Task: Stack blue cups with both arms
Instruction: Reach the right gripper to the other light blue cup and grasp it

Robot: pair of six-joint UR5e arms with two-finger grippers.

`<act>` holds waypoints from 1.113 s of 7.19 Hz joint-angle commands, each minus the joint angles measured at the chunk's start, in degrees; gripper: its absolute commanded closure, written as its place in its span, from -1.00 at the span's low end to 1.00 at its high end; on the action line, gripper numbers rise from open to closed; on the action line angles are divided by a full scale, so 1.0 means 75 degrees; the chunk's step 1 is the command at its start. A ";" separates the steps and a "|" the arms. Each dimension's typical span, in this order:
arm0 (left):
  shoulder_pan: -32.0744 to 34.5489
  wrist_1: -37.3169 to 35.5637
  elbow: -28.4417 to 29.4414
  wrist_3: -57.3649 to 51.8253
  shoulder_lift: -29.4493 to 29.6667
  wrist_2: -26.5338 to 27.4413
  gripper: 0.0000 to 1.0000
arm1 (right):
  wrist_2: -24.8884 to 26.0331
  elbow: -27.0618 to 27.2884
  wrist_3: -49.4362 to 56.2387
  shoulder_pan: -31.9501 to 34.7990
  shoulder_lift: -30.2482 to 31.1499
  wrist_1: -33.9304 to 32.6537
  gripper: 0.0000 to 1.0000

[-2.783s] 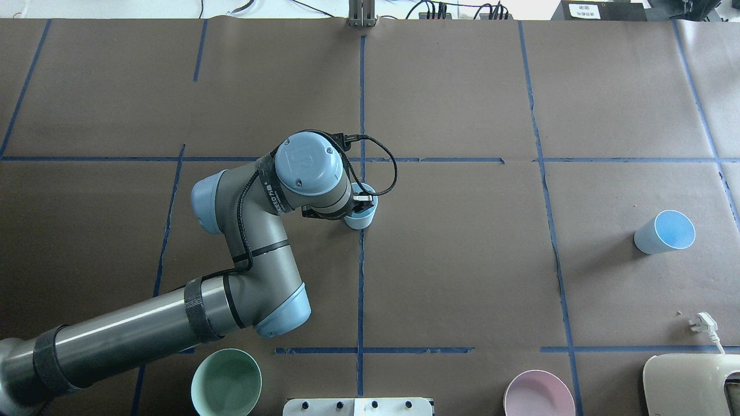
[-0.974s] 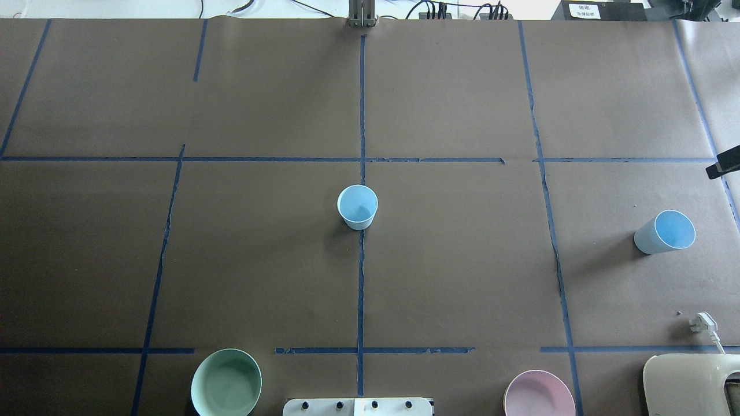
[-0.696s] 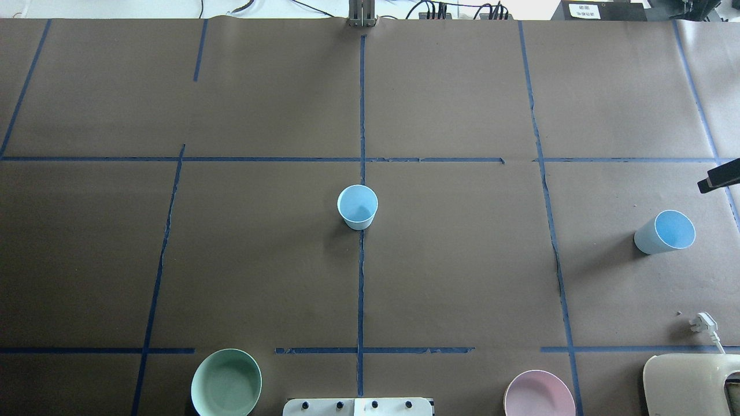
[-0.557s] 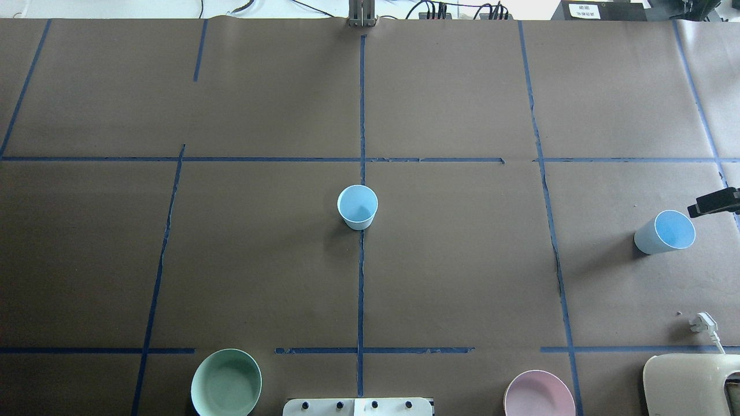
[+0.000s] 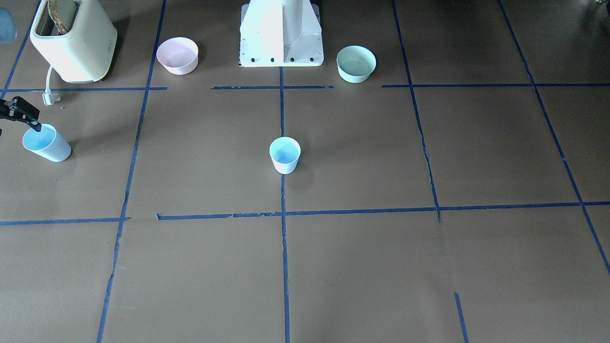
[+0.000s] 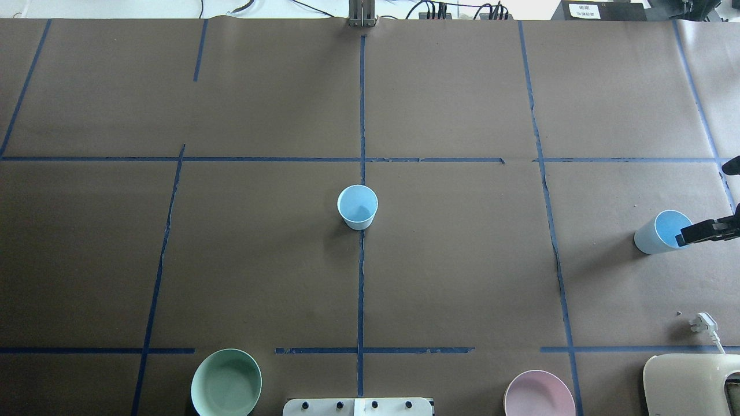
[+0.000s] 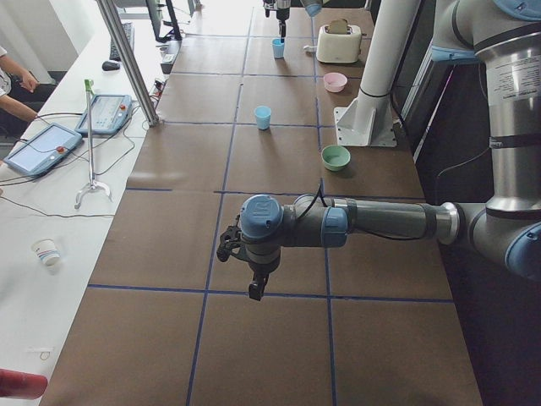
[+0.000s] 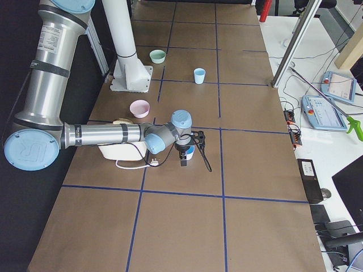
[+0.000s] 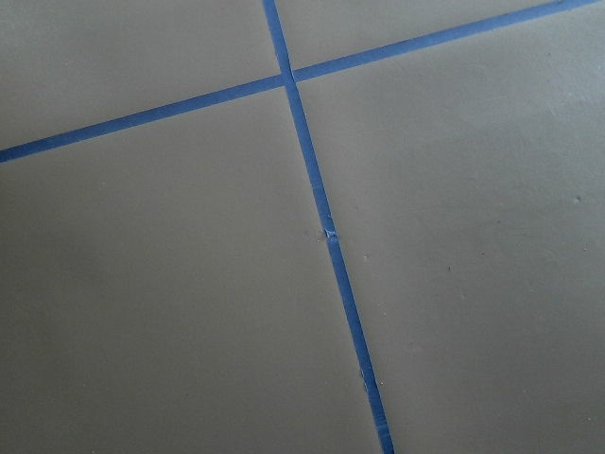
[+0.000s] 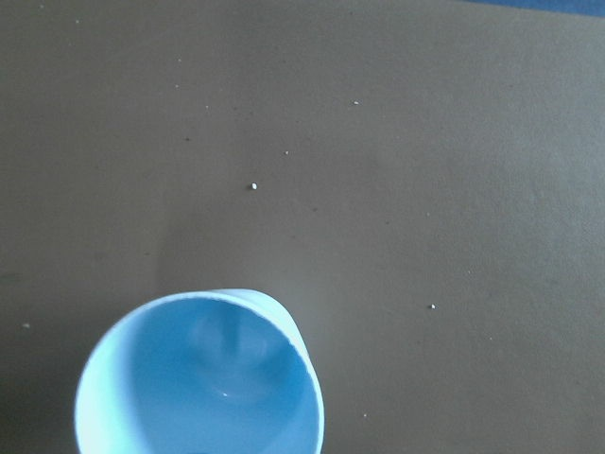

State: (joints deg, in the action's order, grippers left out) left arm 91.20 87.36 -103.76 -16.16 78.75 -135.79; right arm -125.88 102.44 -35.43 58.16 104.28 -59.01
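Toaster (image 5: 74, 43), plug (image 5: 47, 98) near blue cup (image 5: 46, 145) | right pincer (image 6: 702, 203) spread at rim | left pincer (image 7: 243, 269): spread, empty

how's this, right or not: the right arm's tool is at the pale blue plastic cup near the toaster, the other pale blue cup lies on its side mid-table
Not quite: the mid-table pale blue plastic cup stands upright, mouth up, as the overhead exterior view shows. The right arm's tool is indeed at the other pale blue plastic cup near the cream toaster.
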 commanded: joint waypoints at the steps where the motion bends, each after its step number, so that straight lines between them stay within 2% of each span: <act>1: 0.0004 0.0000 -0.0017 -0.0001 -0.0012 -0.0012 -1.00 | -0.0009 -0.0276 -0.0023 -0.0056 -0.0216 0.0016 0.02; 2: 0.0016 0.0000 -0.0017 -0.0001 -0.0012 -0.0012 -1.00 | -0.0020 -0.0253 -0.0011 -0.0056 -0.0217 0.0028 0.71; 3: 0.0016 0.0000 -0.0029 -0.0001 -0.0012 -0.0012 -1.00 | -0.0021 -0.0241 -0.0022 -0.0056 -0.0217 0.0063 0.99; 5: 0.0004 0.0000 -0.0017 0.0022 -0.0012 0.0000 -1.00 | -0.0079 -0.0032 -0.0243 -0.0056 -0.0240 0.0051 1.00; 6: 0.0004 -0.0023 0.0029 0.0231 -0.0012 0.0035 -1.00 | -0.0102 0.0260 -0.0709 -0.0056 -0.0519 -0.0088 1.00; 7: 0.0004 -0.0024 0.0030 0.0871 -0.0012 0.0082 -1.00 | -0.0265 0.0297 -0.1271 -0.0068 -0.1067 -0.0368 1.00; 8: 0.0004 -0.0012 -0.0005 0.0970 -0.0012 0.0105 -1.00 | -0.0278 0.0565 -0.1822 -0.0230 -0.1722 -0.1113 1.00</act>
State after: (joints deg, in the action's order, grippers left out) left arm 91.24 87.23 -103.67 -11.17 78.66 -135.28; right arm -127.46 104.80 -44.21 57.34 96.57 -62.45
